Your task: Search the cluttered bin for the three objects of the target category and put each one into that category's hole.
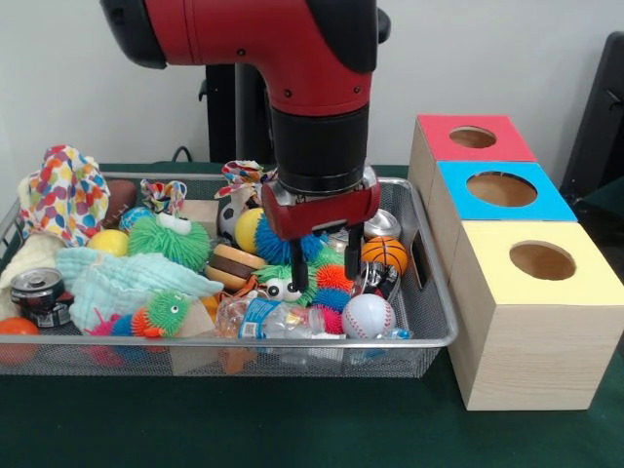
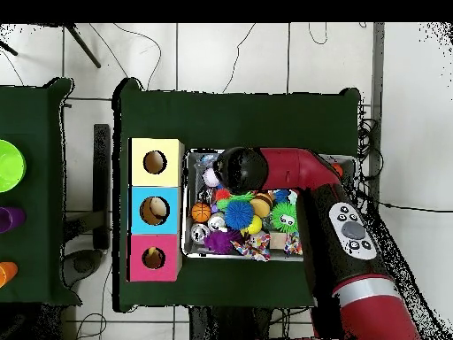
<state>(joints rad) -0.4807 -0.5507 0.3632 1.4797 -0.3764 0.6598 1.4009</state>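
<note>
gripper (image 1: pixel 327 261) hovers over the wire bin (image 1: pixel 434 322), two dark fingers spread apart and empty, tips over the spiky toys next to the mini basketball (image 1: pixel 384 253) and just above the baseball (image 1: pixel 368 316). target category isn't stated; if it's balls, those two plus the soccer ball (image 1: pixel 228 219) behind the arm are candidates, all in the bin, none in a hole yet as far as i can see.

risks: clutter is tight, so going in here could pinch a spiky toy (image 1: pixel 331 292) along with, or instead of, a ball. round balls could squirt out of the fingers. the clear plastic bottle (image 1: pixel 278 320) lies right below the tips and could get dragged up. the crushed can (image 1: pixel 37 292) is close by too, next to the mini basketball, and could get caught.

three boxes just beside the bin: red box (image 1: pixel 474 138), blue box (image 1: pixel 501 189), yellow box (image 1: pixel 541 261), a round hole in each top. dark green table cloth (image 1: pixel 292 419). overhead shows tiled floor (image 2: pixel 230 53) with cables, and coloured cups (image 2: pixel 9 166) on a second table.
</note>
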